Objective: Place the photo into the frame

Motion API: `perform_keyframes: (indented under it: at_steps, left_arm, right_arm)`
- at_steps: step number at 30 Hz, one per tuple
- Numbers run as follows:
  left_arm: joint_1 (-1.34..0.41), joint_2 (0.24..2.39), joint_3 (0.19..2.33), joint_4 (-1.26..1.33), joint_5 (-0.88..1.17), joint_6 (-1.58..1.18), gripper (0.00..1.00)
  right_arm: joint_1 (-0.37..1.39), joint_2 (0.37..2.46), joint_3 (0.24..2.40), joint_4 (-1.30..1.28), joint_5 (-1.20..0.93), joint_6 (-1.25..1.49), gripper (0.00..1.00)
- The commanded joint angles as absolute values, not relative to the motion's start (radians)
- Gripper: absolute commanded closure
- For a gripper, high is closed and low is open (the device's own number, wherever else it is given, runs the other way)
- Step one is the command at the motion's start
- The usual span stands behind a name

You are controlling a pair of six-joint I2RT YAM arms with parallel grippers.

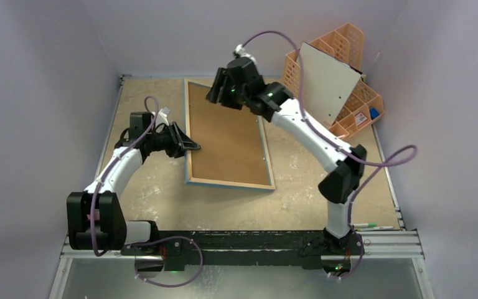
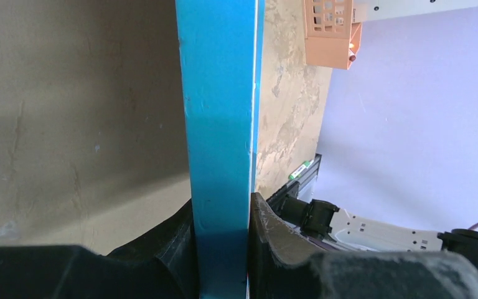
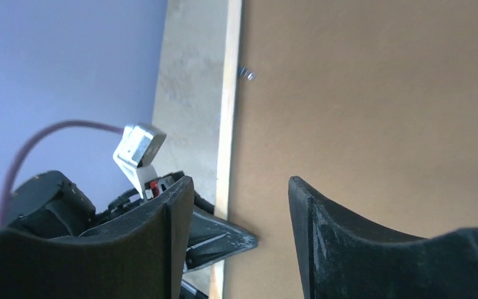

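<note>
My left tool (image 1: 191, 146) is pinched shut on the left rim of the frame (image 2: 218, 112). The frame is held up face down over the worktop with its brown backing (image 1: 224, 131) up. My right tool (image 3: 241, 193) hovers wide and empty over the frame's far edge. No photo is visible, so I cannot tell whether it is inside. No writing is legible.

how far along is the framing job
Done: the backing lies in the frame, back side up. In hand: the left end effector clamps the frame's edge; the right end effector hangs open above the backing. Left: unclear, since the photo shows in no view; it may be under the backing.
</note>
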State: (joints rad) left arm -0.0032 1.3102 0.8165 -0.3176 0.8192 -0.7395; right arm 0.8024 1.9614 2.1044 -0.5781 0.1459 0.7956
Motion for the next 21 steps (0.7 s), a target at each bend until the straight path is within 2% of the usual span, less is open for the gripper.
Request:
perform_keyframes:
  at_steps: [1,7,16,21]
  left_arm:
    - [0.0,1.263,0.958,-0.436,0.694,-0.709,1.0]
    - [0.0,1.276,1.247,-0.665,0.506,-0.619,1.0]
    - [0.0,1.332,1.643,-0.88,0.326,-0.449,1.0]
    - [0.0,1.359,1.757,-0.974,0.228,-0.385,1.0]
  right_arm:
    - [0.737,1.788,1.994,-0.507,0.183,0.756,0.4]
    - [0.635,1.606,1.77,-0.411,0.041,0.663,0.4]
    - [0.599,1.506,1.605,-0.446,0.003,0.565,0.41]
    - [0.597,1.496,1.551,-0.436,-0.044,0.561,0.43]
